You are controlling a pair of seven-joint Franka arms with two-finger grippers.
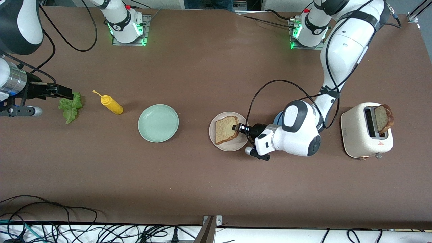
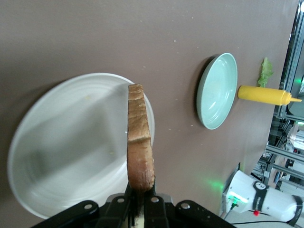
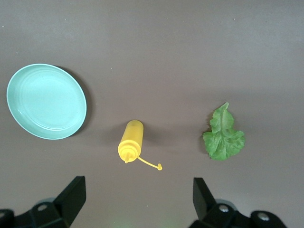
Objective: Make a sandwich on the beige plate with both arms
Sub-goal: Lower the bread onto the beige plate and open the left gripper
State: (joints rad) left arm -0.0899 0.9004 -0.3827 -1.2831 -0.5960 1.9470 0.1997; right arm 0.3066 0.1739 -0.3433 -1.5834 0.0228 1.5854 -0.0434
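Note:
A tan bread slice [image 1: 226, 129] with a dark crust is over the beige plate [image 1: 233, 145]. My left gripper [image 1: 236, 127] is shut on the slice's edge. In the left wrist view the slice [image 2: 140, 142] shows edge-on above the plate [image 2: 61, 142], pinched in the left gripper [image 2: 141, 199]; I cannot tell whether it touches the plate. A second slice [image 1: 384, 118] stands in the toaster [image 1: 366, 135]. The lettuce leaf [image 1: 71, 107] lies flat at the right arm's end of the table. My right gripper [image 1: 64, 91] hangs open beside it, holding nothing. The right wrist view shows the right gripper [image 3: 140, 194] and the leaf [image 3: 223, 137].
A yellow squeeze bottle [image 1: 112, 104] lies between the lettuce and a mint green plate [image 1: 158, 123]. A blue plate [image 1: 278, 118] peeks out from under the left arm. The right wrist view shows the bottle [image 3: 130, 140] and mint plate [image 3: 46, 101]. Cables hang along the table's near edge.

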